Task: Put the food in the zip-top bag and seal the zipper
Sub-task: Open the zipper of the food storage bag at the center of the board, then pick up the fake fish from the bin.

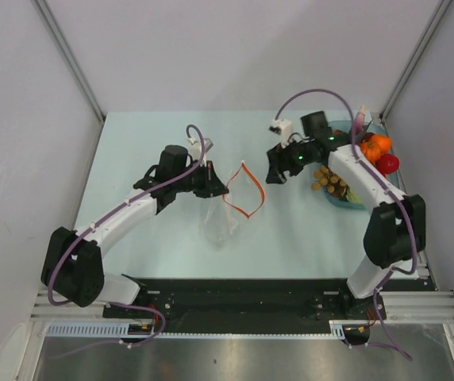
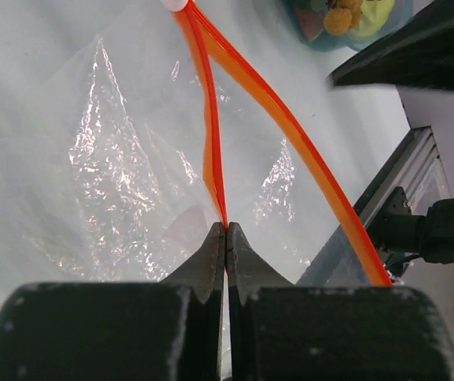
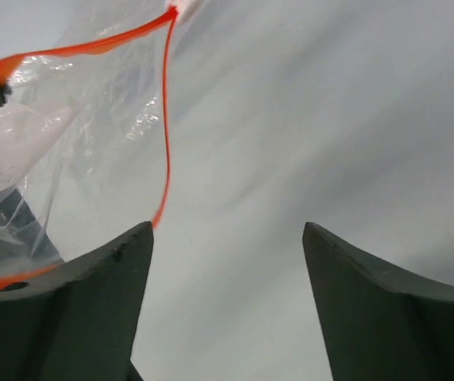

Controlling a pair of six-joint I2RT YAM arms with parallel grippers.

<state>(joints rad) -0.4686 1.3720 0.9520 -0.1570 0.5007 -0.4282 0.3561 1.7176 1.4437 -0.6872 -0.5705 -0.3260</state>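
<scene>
My left pincer (image 2: 226, 234) is shut tight, fingertips pressed together on one lip of the thin orange-red zipper strip (image 2: 211, 143). The other lip swings away to the right, so the mouth of the crinkly clear plastic bag (image 1: 221, 216) gapes in a loop. The bag's body sags down from my grip onto the pale green tabletop (image 1: 163, 246), between my two arms. Over on the other side, my right pincer (image 3: 227, 238) is spread wide with nothing between the fingers. It hovers just beside the far edge of the bag's mouth, and from its own wrist view the strip runs down to one finger; whether they touch I cannot tell. The glossy toy fruits and vegetables (image 1: 376, 148), orange, red and yellow, sit in the translucent blue tray (image 1: 340, 125) at the table's right edge, well apart from the bag.
</scene>
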